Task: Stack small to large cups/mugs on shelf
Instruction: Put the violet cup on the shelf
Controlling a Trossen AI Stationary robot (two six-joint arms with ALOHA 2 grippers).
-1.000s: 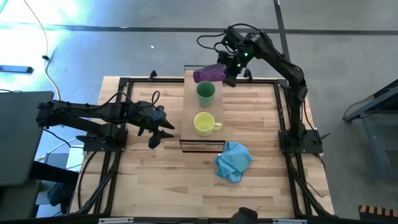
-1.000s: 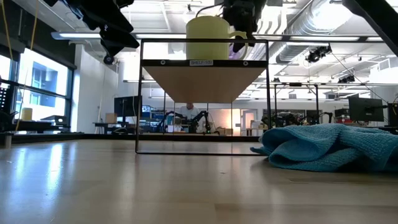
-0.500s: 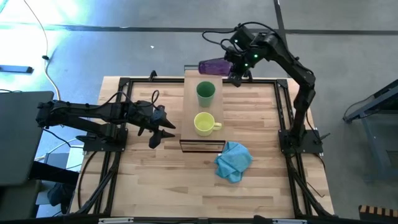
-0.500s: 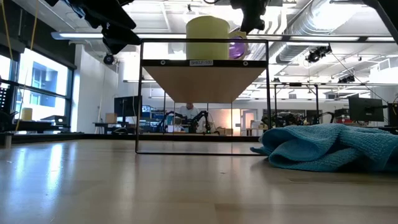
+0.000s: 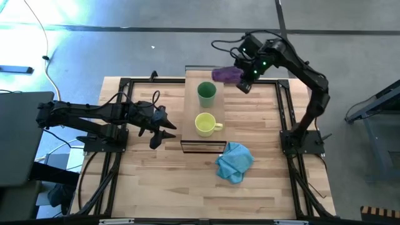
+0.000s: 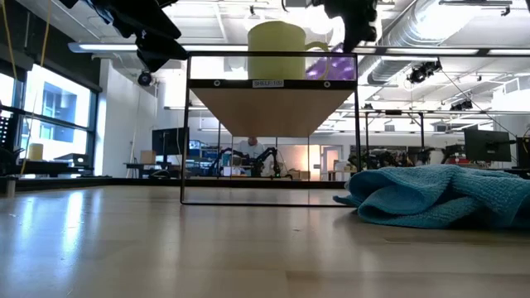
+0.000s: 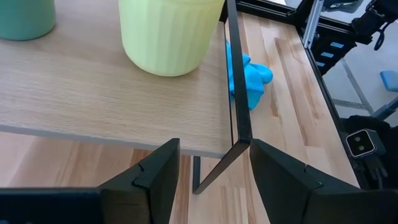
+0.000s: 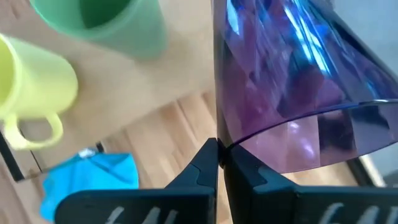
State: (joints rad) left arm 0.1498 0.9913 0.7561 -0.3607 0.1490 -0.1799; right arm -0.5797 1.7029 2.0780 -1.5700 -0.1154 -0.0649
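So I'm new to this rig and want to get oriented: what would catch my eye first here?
The purple tumbler, pinched by its rim in the shut right gripper, hangs tipped on its side above the far end of the shelf. On the shelf stand the green cup and, nearer the front, the yellow mug. The left gripper waits open beside the shelf, and a blue cloth lies crumpled on the table in front.

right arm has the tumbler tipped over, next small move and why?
Probably carry the purple tumbler on to the right, off past the shelf's edge, still tipped on its side. The right gripper pinches its rim, tilted, off past the green cup.
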